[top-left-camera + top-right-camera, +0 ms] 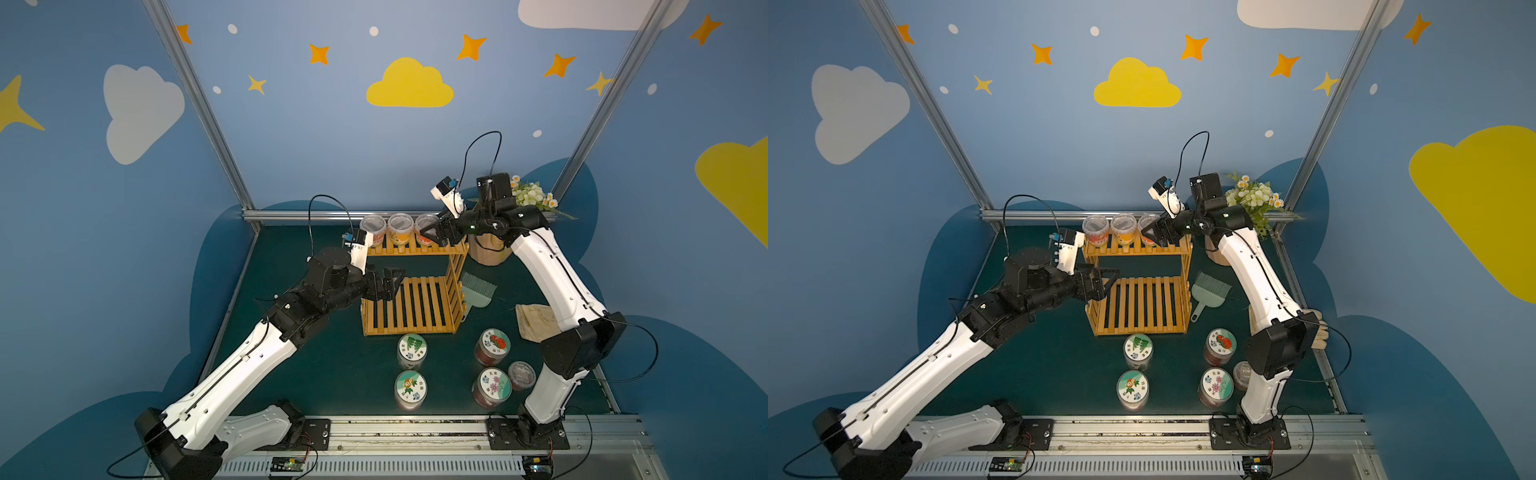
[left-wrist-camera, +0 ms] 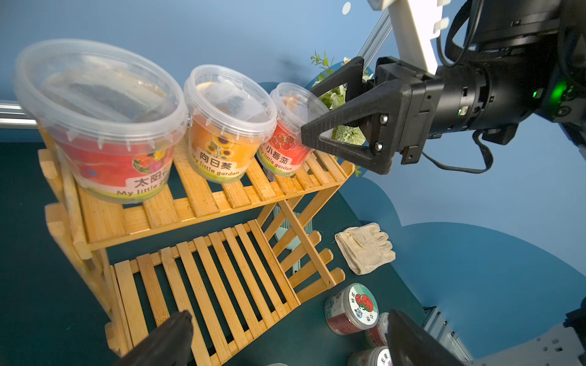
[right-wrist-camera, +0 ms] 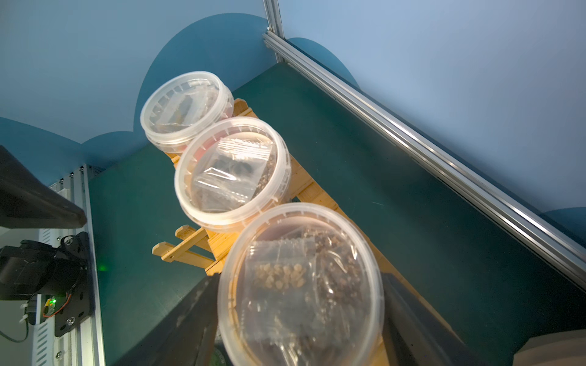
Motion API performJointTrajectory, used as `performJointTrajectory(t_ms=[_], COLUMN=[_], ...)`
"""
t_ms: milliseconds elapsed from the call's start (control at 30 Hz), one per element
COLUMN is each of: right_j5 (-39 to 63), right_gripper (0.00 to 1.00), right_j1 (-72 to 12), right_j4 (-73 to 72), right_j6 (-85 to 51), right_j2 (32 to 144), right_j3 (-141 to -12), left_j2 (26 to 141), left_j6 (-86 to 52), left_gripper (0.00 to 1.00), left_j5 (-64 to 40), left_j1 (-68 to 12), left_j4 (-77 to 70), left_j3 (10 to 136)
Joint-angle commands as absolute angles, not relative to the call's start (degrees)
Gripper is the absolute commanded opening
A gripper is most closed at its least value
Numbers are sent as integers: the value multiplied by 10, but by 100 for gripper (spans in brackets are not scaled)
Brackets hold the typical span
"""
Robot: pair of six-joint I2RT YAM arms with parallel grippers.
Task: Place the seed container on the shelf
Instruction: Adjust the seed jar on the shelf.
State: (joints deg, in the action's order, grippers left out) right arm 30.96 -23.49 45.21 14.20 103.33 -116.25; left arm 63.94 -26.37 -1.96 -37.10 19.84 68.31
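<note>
A small tapered tub of clear plastic with a translucent snap-on lid, the seed container (image 2: 280, 149), stands upright at the right end of the upper tier of the two-tier rack of orange-tan wooden slats, the shelf (image 2: 190, 206). Its wrap label is red with a cluster of cherry tomatoes, a white band of Chinese characters and a green strip reading "My little garden". Through the lid, in the right wrist view, a clear zip bag (image 3: 279, 279) shows with pale tan seeds, lying on dark brown crumbs. The container is third in a row, just beside an orange sunflower-labelled tub (image 2: 218, 155), with a red flower-labelled tub (image 2: 120, 164) at the left end. The right end effector (image 2: 308, 114) has its black fingers spread one on each side of the seed container; whether the pads press its wall I cannot tell. The left end effector (image 2: 290, 313) hangs by the shelf's left side above the lower tier, fingers wide apart with nothing between them. On the dark green table (image 1: 332, 374) in front of the shelf stand four jars with white picture lids (image 1: 412, 347), and a beige cloth glove (image 2: 364, 247) lies to the right.
</note>
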Motion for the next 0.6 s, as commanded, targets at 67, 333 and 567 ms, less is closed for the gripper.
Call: performJointTrajectory(t_ms=[67, 333, 567], right_j5=[294, 298, 307], right_gripper=[82, 84, 84], right_j1=[-239, -239, -238], right_j4=[448, 447, 447], right_j6=[147, 145, 144], right_j2=[1036, 1034, 1030], right_j3=[-1166, -1166, -1166], left_j2=[632, 632, 633], left_j6=[-265, -267, -268], left_gripper=[100, 100, 100], left_j5=[-28, -29, -29], left_j1=[-367, -367, -367], left_j4=[185, 185, 183], left_j3=[678, 677, 678])
